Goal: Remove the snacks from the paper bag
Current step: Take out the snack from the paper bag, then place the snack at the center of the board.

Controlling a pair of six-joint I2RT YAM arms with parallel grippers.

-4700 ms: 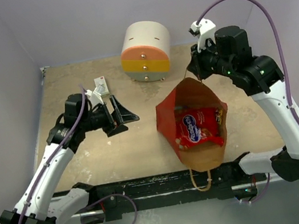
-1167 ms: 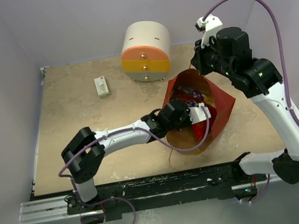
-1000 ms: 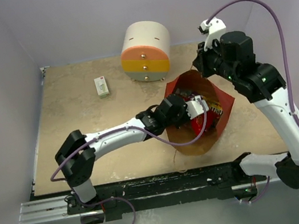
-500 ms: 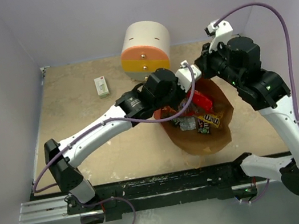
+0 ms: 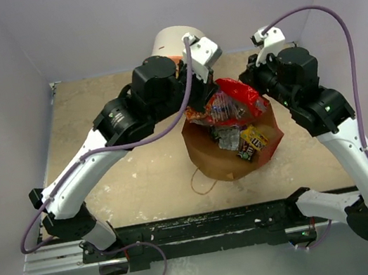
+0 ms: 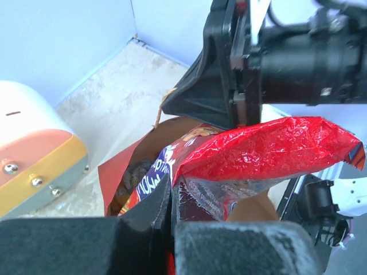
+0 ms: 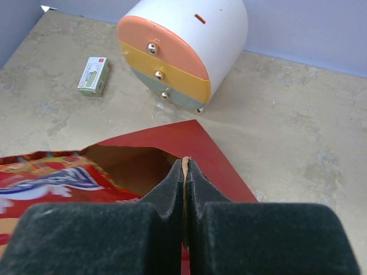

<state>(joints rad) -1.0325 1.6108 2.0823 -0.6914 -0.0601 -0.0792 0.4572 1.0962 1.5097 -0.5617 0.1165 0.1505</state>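
Note:
The large red chip bag (image 5: 236,102) hangs above the mouth of the paper bag (image 5: 208,154), and my left gripper (image 5: 199,110) is shut on its left edge. In the left wrist view the jaws (image 6: 171,197) pinch the crinkly red chip bag (image 6: 269,149) over the paper bag's red wall (image 6: 114,177). Small silver (image 5: 228,139) and yellow-orange (image 5: 253,141) candy wrappers lie on the brown inside. My right gripper (image 5: 255,83) is shut on a thin twisted paper handle (image 7: 184,167) at the paper bag's far rim (image 7: 189,140).
The round white-orange-yellow drawer unit (image 7: 183,51) stands behind the bag, partly hidden by my left arm in the top view. A small white-green box (image 7: 94,75) lies left of it. The bag's other loop handle (image 5: 202,180) trails toward the near edge.
My left gripper has risen and drawn back toward the drawer unit, lifting the chip bag up out of the paper bag. The right gripper keeps its hold on the handle.

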